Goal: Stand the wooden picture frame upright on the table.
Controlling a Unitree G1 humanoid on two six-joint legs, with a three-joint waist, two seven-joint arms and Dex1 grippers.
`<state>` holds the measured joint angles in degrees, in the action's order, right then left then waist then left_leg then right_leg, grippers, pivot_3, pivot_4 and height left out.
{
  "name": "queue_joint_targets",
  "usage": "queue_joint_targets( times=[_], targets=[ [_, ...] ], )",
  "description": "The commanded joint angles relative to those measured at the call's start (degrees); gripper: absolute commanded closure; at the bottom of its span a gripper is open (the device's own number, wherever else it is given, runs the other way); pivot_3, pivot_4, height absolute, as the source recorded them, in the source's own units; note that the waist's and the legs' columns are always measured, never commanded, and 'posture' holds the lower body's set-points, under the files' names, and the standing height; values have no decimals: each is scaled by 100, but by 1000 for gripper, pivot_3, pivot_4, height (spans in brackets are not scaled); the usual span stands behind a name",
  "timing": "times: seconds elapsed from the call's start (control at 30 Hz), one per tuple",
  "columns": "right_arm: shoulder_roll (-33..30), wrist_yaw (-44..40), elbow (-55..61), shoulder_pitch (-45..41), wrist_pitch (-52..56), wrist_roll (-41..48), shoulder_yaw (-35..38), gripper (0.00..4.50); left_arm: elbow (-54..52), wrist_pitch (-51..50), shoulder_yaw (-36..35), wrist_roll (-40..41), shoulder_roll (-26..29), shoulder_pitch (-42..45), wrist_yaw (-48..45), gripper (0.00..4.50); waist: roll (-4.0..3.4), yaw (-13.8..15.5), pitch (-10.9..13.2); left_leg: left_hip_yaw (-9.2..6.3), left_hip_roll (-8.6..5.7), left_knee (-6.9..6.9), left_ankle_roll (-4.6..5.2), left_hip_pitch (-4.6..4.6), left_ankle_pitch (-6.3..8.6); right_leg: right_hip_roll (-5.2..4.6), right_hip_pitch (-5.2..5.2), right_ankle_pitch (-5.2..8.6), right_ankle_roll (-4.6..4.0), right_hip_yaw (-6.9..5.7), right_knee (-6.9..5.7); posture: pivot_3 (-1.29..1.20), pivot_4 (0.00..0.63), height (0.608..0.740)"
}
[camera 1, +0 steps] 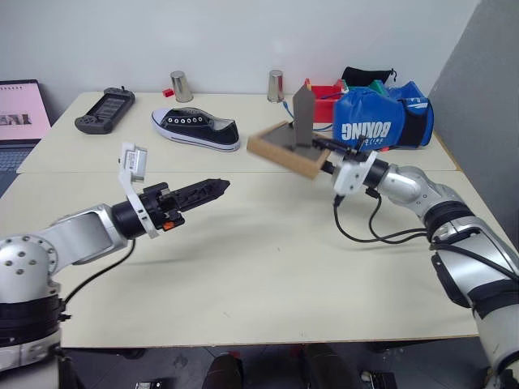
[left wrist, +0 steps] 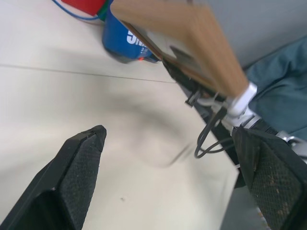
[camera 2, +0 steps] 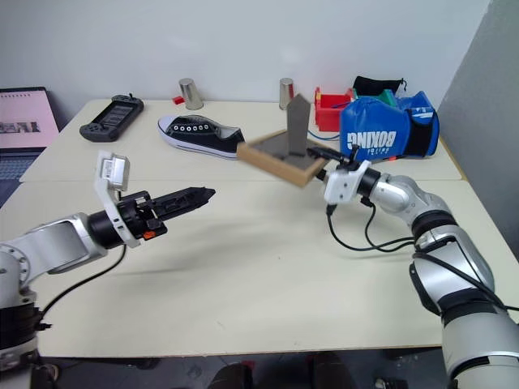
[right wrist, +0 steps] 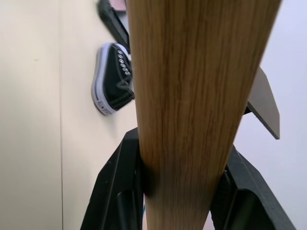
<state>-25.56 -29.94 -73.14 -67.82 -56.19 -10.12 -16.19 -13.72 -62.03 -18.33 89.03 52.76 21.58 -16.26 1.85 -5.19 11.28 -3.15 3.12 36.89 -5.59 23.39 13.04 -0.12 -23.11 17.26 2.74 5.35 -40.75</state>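
My right gripper point(camera 1: 325, 157) is shut on one edge of the wooden picture frame point(camera 1: 280, 149) and holds it in the air above the table point(camera 1: 268, 267), tilted nearly flat. The frame's dark grey back faces up, with its fold-out stand point(camera 1: 303, 112) sticking upward. In the right wrist view the light-wood edge point(right wrist: 192, 96) is clamped between both black fingers point(right wrist: 117, 191). My left gripper point(camera 1: 220, 186) hovers over the table well to the left of the frame, pointing toward it. It is open, and its wide-spread pads point(left wrist: 76, 177) hold nothing.
A black-and-white sneaker point(camera 1: 195, 130), a game controller point(camera 1: 105, 110) and two metal cups point(camera 1: 180, 85) stand at the back. A blue boxing glove point(camera 1: 381, 121) and a red box point(camera 1: 324, 92) lie just behind the frame. A laptop point(camera 1: 16, 121) sits far left.
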Motion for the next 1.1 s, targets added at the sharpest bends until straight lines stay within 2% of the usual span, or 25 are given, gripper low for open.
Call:
queue_joint_targets(
  times=[0.03, 0.13, 0.27, 0.43, 0.6, 0.87, 1.1],
  targets=[
    [411, -1881, 601, -264, 1980, 1580, 1019, 3145, -562, 495, 117, -1089, 124, 45, -634, 12, -1, 18, 0, 0, 0, 0, -2, -1, -1, -1, 1, 0, 0, -2, -1, 0, 150, 740],
    [679, -2536, 936, -382, 3445, 2141, 1416, 3145, -678, 1032, 239, -2002, -23, 156, -578, 12, -2, 37, 1, 1, 2, 0, 0, 0, 0, 0, 0, 0, 0, -8, -1, 0, 150, 740],
    [883, -3144, 1242, -466, 5178, 2692, 1795, 3145, -924, 1373, 276, -2608, -133, 68, -728, 12, -3, 42, 2, 4, 2, -1, 12, 2, 7, 1, -5, 0, -1, -6, -1, 0, 150, 740],
    [940, -4007, 1780, -196, 6600, 2955, 1768, 3145, -1290, 1277, 113, -2610, -197, -376, -918, 12, -4, 39, 2, 5, 2, -4, 14, 6, 9, 1, -9, 0, 0, -6, 2, 0, 150, 740],
    [1052, -4651, 2326, 339, 7031, 2815, 1454, 3145, -1616, 1180, -159, -2452, -184, -840, -1007, 12, -4, 35, 2, 6, 6, -6, 16, 6, 10, 7, -11, 1, 0, -7, 2, 0, 150, 740],
    [1438, -4727, 1970, 712, 6571, 2342, 1092, 3145, -2007, 1159, -341, -2490, -202, -1171, -935, 12, -4, 29, 2, 7, 9, -3, 16, 6, 10, 11, -13, 1, 0, -3, 3, 0, 150, 740],
    [1556, -4667, 1553, 701, 6427, 2200, 1165, 3145, -2299, 1203, -294, -2638, -274, -1565, -905, 12, -5, 29, 3, 10, 9, -4, 16, 6, 11, 11, -13, 1, 0, 0, 7, 0, 150, 740]
  ],
)
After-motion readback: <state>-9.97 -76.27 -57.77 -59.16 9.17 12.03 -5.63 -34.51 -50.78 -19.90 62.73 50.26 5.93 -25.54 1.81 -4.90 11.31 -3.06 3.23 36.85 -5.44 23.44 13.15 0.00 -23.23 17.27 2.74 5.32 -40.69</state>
